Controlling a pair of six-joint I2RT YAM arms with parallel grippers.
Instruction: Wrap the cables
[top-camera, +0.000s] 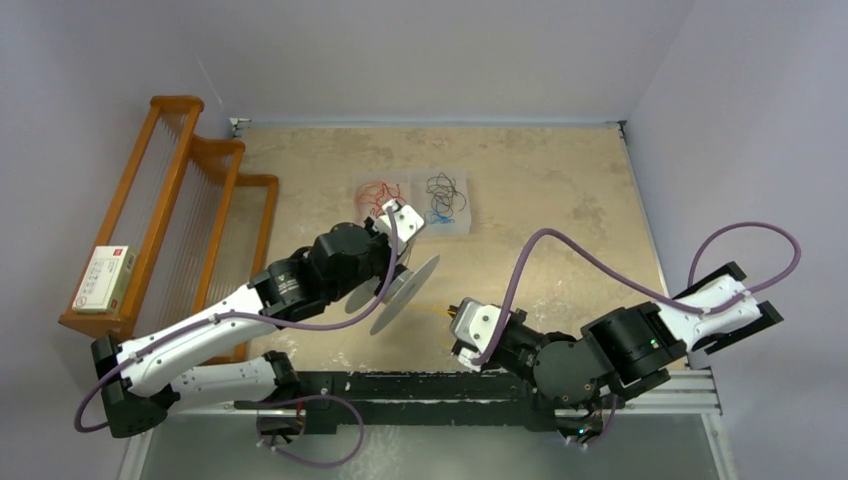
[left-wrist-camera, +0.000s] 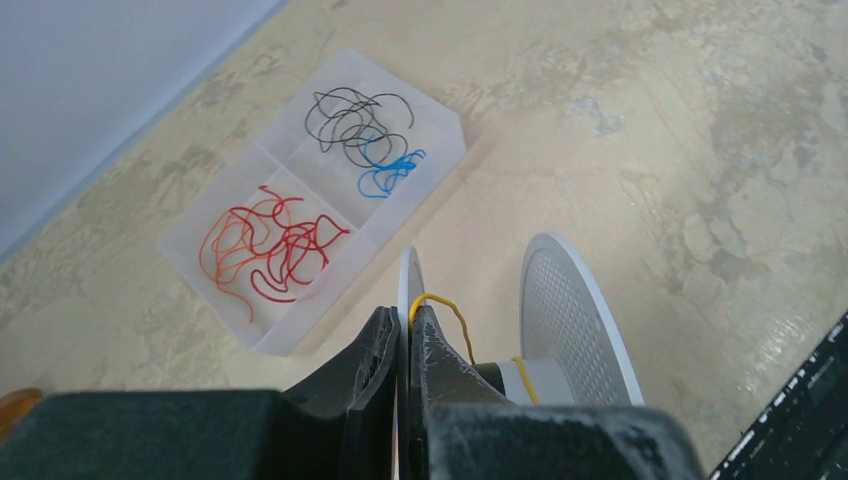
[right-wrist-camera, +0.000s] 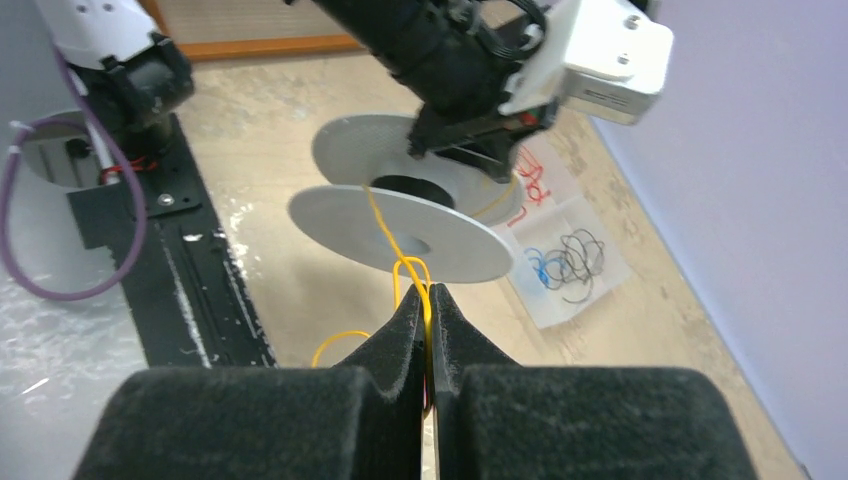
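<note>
A white spool with two round flanges hangs tilted above the table. My left gripper is shut on its near flange, and a loop of yellow cable curls over the right fingertip down to the hub. In the right wrist view the cable runs from the hub across the lower flange into my right gripper, which is shut on it. A loose loop of it hangs to the left of the fingers. My right gripper sits just right of the spool.
A clear two-part tray lies on the table beyond the spool, with red wires in one half and black and blue wires in the other. A wooden rack holding a small box stands at the far left. A black rail runs along the near edge.
</note>
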